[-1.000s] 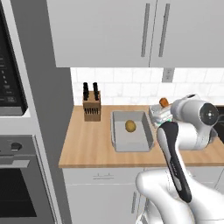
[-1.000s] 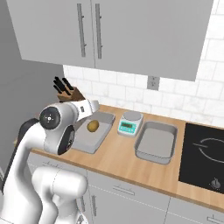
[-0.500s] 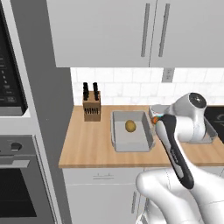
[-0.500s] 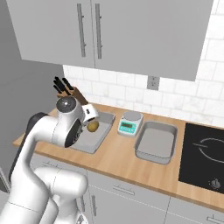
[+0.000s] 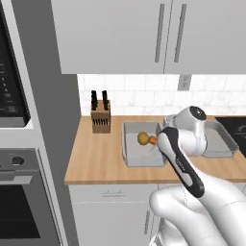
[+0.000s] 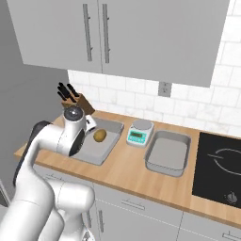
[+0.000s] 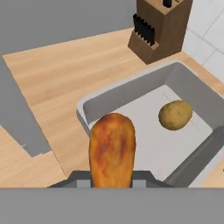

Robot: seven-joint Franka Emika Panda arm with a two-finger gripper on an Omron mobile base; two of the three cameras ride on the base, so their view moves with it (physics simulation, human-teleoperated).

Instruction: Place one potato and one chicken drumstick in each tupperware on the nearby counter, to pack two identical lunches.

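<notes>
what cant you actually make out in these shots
- The jaws in both base views: the arm's own body is in front.
- The drumstick's lower end: cut off at the bottom of the hand view.
- The near right corner of the left tupperware: behind the arm in the left base view.
- The digital scale readout: too small in the right base view.

The arm hides part of the right tupperware (image 5: 222, 144) — and the chicken drumstick (image 7: 112, 148) sits between the gripper's fingertips, its lower end cut off.
</notes>
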